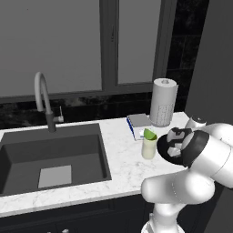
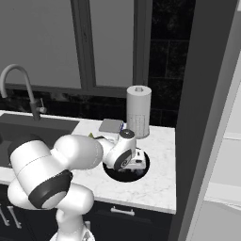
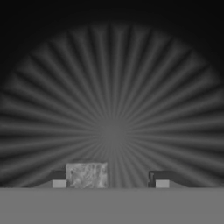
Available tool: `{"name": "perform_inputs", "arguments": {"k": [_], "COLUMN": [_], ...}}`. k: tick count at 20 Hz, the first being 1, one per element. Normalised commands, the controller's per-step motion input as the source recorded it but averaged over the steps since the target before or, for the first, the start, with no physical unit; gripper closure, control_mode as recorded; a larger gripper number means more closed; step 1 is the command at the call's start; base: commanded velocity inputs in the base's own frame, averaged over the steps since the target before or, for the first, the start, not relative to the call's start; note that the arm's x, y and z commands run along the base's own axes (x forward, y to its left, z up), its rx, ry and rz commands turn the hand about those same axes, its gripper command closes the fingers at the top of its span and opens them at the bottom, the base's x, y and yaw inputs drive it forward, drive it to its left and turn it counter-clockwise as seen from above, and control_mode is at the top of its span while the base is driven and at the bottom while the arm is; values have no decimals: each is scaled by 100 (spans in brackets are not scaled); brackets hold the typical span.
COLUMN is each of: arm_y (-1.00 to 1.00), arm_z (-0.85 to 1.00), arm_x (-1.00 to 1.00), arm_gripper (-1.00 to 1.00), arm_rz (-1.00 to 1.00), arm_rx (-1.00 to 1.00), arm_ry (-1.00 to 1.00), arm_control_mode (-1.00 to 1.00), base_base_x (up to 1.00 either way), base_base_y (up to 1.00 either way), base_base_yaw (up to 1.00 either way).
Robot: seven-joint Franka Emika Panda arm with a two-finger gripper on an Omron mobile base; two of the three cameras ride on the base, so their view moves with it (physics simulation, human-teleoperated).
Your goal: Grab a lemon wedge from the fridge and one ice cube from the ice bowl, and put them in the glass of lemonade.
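Inside the ribbed glossy black ice bowl [image 3: 112, 87], parted fingers [image 3: 110, 179] flank a frosty square ice cube [image 3: 86, 175]; grip unclear.

White glossy rounded arm [image 2: 56, 164] segments, dark joint bands, dark-tipped pincer [image 3: 110, 179].

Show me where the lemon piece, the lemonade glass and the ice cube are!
lemon wedge [image 1: 149, 134], left base view, on its green rind.
glass of lemonade [image 1: 148, 148], left base view, on its side wall.
ice cube [image 3: 86, 175], hand view, on its front face.
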Motion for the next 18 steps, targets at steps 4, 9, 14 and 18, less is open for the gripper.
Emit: {"name": "perform_inputs", "arguments": {"k": [4, 9, 14, 18], "arm_y": [0, 0, 0, 0], "arm_z": [0, 0, 12, 48], "arm_x": [0, 0, -7, -7], "arm_gripper": [100, 100, 100, 100], "arm_rz": [0, 0, 0, 0], "arm_rx": [0, 0, 0, 2], "arm_ry": [0, 0, -3, -12], "arm_control_mode": [-100, -100, -100, -100], "base_base_x": [0, 0, 0, 0], "base_base_y": [0, 0, 0, 0], "base_base_yaw": [0, 0, 0, 0]}}
